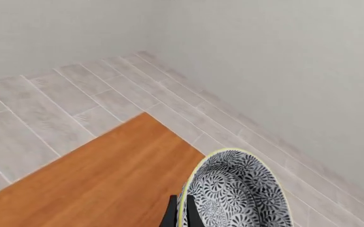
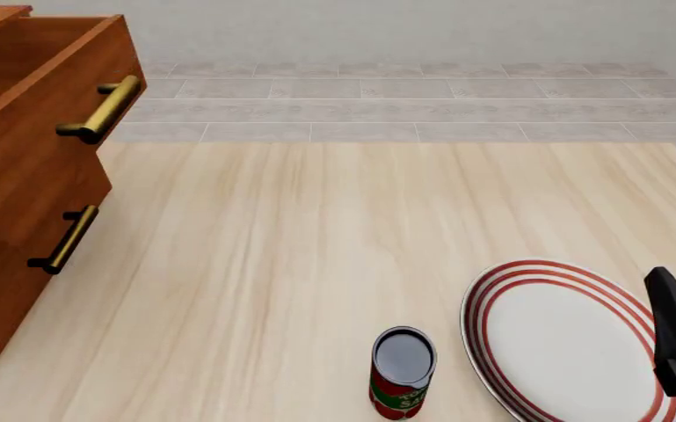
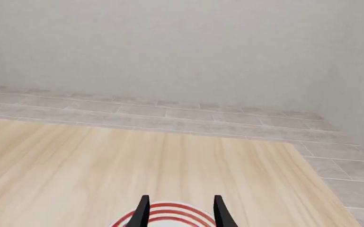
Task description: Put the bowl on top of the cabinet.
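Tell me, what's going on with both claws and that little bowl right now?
Left gripper shut on the bowl's rim, held above the cabinet top corner. Right gripper open, empty, over the red-ringed plate. Nothing in the way.

No legible text anywhere; only blurred, unreadable pale lettering on the red-and-green can [image 2: 403, 385] label.

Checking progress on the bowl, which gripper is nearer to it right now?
Left. The left gripper grips the bowl by its rim above the cabinet; the right gripper hovers over the plate.
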`<state>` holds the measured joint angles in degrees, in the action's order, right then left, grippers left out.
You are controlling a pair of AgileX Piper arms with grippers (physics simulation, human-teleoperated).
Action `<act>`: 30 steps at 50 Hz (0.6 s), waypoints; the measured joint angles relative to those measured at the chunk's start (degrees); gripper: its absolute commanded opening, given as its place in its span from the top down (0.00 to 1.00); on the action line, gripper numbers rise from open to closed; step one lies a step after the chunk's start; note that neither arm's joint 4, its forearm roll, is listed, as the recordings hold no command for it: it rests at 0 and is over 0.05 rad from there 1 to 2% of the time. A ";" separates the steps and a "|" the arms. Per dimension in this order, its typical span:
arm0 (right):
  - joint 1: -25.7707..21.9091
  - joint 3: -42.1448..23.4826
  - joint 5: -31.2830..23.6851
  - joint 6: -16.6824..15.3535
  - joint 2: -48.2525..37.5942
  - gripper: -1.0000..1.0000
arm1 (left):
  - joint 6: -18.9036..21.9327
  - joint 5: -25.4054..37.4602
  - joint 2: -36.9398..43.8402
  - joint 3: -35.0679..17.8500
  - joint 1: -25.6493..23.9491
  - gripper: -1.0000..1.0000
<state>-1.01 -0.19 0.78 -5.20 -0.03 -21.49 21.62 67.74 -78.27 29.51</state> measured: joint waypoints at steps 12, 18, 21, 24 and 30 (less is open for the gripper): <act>-0.08 0.00 -0.06 -0.11 0.00 0.00 | -0.01 -0.06 1.17 -1.10 1.68 1.00; -0.08 0.00 -0.06 -0.11 0.00 0.00 | -0.01 -0.20 1.77 -1.43 2.46 1.00; -0.08 -0.02 -0.08 -0.09 0.00 0.00 | 0.03 -0.34 2.06 -1.49 2.83 1.00; -0.08 -0.03 -0.08 -0.08 0.00 0.00 | 0.08 -0.46 2.30 -1.52 3.17 1.00; -0.08 -0.03 -0.09 -0.08 0.00 0.00 | 0.14 -0.73 2.64 -1.45 3.85 1.00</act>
<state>-1.08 -0.22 0.69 -5.28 -0.03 -21.35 20.89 70.37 -79.71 33.36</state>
